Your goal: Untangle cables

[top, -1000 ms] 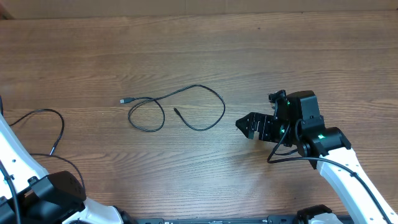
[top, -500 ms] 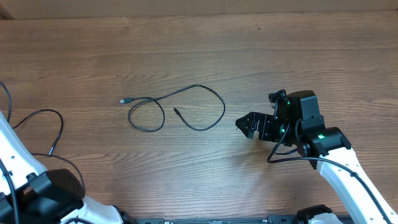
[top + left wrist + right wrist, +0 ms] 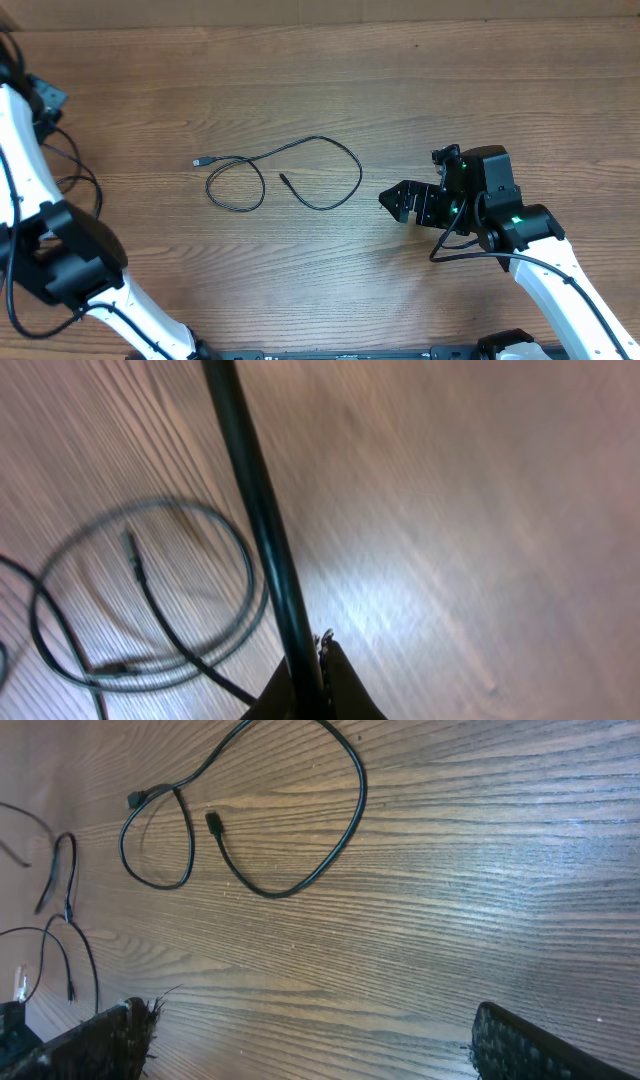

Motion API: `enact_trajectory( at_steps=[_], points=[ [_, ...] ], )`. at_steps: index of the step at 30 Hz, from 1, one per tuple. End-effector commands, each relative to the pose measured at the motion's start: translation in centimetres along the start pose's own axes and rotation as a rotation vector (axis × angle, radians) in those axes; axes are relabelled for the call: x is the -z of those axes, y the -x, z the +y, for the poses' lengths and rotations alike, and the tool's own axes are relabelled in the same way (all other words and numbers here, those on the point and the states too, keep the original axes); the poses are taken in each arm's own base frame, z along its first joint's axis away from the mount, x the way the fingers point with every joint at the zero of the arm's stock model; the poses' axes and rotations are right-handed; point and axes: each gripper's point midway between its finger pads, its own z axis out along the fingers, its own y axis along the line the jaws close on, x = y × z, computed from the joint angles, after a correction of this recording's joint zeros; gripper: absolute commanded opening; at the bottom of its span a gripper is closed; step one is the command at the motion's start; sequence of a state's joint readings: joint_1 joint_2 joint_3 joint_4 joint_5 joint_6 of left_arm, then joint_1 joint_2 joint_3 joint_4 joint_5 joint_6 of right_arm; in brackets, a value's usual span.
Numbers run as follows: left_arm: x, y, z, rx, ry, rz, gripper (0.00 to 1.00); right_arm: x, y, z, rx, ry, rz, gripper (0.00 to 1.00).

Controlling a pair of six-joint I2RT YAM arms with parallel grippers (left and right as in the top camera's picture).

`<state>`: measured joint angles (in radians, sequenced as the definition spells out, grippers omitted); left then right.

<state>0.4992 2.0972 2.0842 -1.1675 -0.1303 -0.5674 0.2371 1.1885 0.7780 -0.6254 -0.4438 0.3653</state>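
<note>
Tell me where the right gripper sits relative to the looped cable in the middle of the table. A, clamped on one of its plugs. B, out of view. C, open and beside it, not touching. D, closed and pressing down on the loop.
C: in the overhead view the right gripper stands open beside the looped cable, with a clear gap of table between them.

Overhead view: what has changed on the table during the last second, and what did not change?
The left arm swung from the near-left corner up along the left edge. The left gripper, shut on a thin cable, dragged that cable's loop along. Nothing was newly gripped or released. The looped cable in the middle and the open right gripper stayed put.
</note>
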Motion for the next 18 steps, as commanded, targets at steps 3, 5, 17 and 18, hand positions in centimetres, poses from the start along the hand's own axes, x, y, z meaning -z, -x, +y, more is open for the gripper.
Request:
enact_trajectory(
  at_steps=[3, 5, 17, 18],
  points=[
    [-2.6, -3.2, -0.1, -0.057, 0.093, 0.106, 0.04, 0.1, 0.2, -0.1, 0.006, -0.006, -0.005, 1.00],
    [-2.9, -3.8, 0.8, -0.030, 0.138, 0.127, 0.04, 0.1, 0.1, -0.1, 0.003, -0.009, 0.001, 1.00],
    [-2.8, -4.4, 2.2, 0.010, 0.194, 0.157, 1.00, 0.1, 0.1, -0.1, 0.005, -0.008, -0.002, 1.00],
    [-2.8, -4.5, 2.2, 0.010, 0.192, 0.160, 1.00, 0.1, 0.1, -0.1, 0.005, -0.008, -0.002, 1.00]
  ],
)
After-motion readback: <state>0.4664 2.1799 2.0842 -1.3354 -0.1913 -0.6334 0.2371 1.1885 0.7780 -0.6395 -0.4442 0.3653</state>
